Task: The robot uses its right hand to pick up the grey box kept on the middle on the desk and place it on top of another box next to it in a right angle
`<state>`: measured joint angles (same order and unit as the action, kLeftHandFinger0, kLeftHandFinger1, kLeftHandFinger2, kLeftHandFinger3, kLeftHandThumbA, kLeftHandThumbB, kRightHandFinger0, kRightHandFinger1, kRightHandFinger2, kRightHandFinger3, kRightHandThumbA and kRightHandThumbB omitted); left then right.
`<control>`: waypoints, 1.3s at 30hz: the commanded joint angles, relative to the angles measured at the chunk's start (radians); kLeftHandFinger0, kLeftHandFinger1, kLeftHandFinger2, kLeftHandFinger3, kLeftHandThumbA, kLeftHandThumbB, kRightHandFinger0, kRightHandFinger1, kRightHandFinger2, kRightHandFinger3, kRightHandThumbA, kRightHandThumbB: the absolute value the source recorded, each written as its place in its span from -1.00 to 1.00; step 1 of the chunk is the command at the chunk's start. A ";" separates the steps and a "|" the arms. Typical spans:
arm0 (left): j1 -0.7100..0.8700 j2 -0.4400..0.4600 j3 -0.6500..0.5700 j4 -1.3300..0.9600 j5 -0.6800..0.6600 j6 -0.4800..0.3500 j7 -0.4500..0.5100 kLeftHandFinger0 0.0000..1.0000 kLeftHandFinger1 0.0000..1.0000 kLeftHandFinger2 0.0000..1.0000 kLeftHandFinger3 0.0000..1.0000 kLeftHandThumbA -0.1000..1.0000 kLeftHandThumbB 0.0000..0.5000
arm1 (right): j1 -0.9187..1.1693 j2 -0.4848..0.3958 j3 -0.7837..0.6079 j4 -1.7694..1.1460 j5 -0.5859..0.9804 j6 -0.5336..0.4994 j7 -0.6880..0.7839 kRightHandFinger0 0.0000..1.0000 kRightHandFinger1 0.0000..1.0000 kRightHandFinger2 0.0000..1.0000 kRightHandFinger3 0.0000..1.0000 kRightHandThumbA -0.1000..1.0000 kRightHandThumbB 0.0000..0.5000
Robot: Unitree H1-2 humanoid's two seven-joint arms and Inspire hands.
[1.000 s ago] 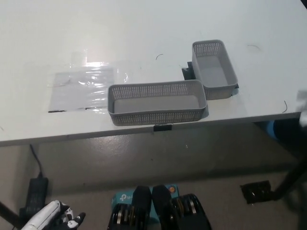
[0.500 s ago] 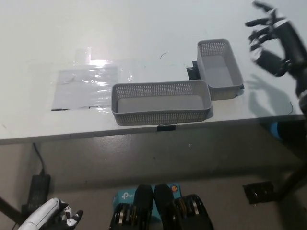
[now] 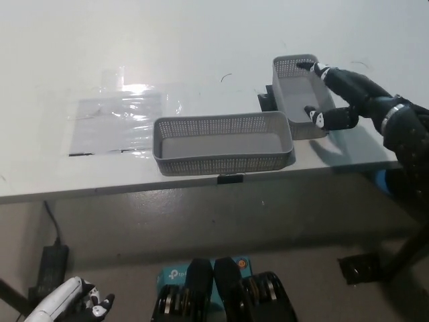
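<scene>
Two grey perforated boxes sit near the desk's front edge. The long one [image 3: 222, 143] lies crosswise in the middle. The smaller one [image 3: 298, 94] lies at a right angle to it, touching its right end. My black right hand [image 3: 338, 94] reaches in from the right, open, with fingers spread over the smaller box's right wall: one fingertip near its far rim, another at its near end. It holds nothing. My white left hand [image 3: 70, 305] rests low at the bottom left, below the desk.
A clear plastic sheet [image 3: 117, 121] lies flat on the white desk [image 3: 201, 40] left of the boxes. A small black piece [image 3: 265, 100] sits against the smaller box's left side. Below the desk edge, a black adapter [image 3: 50, 265] lies on the floor.
My right hand has come down and leftward from above the desk's right side to the smaller box's right wall. The boxes have not moved.
</scene>
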<state>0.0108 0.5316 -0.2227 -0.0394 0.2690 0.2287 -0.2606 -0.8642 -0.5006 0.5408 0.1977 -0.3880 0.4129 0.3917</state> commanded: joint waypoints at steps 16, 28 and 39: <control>-0.013 0.017 0.022 -0.047 0.007 0.006 -0.036 -1.00 -1.00 -0.92 -0.64 0.23 -0.34 | -0.045 0.073 0.117 0.345 -0.225 -0.201 -0.050 1.00 1.00 1.00 1.00 -0.08 0.58; -0.030 0.009 0.023 -0.050 0.028 0.016 -0.042 -0.99 -1.00 -0.85 -0.55 0.36 -0.24 | -0.055 0.099 0.159 0.330 -0.385 -0.315 -0.201 0.39 0.67 0.90 1.00 -0.78 -0.35; -0.039 0.016 0.019 -0.053 0.026 0.021 -0.055 -0.95 -0.99 -0.90 -0.58 0.40 -0.21 | -0.075 0.066 0.263 0.447 -0.579 -0.399 -0.433 -1.00 -0.57 0.05 -0.78 -1.00 -1.00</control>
<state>-0.0146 0.5314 -0.2140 -0.0684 0.2891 0.2407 -0.2944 -0.8912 -0.4203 0.7833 0.6082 -0.8617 0.1063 0.0867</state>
